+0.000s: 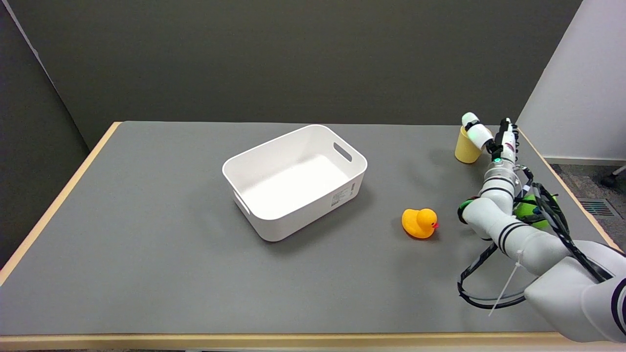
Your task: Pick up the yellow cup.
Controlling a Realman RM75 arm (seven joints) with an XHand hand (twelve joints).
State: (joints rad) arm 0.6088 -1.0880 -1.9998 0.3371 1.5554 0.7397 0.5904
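Note:
The yellow cup stands upright near the table's far right edge. My right hand is raised just to its right, at the end of the white arm that reaches in from the lower right. One white-tipped finger lies across the cup's upper right rim and hides part of it. The other fingers stand apart further right, away from the cup. Nothing is held in the hand, and the cup's base still looks to rest on the table.
A yellow rubber duck sits left of my forearm. A green object lies partly hidden under the arm's cables. A white bin stands mid-table. The table's right edge runs close beside the hand.

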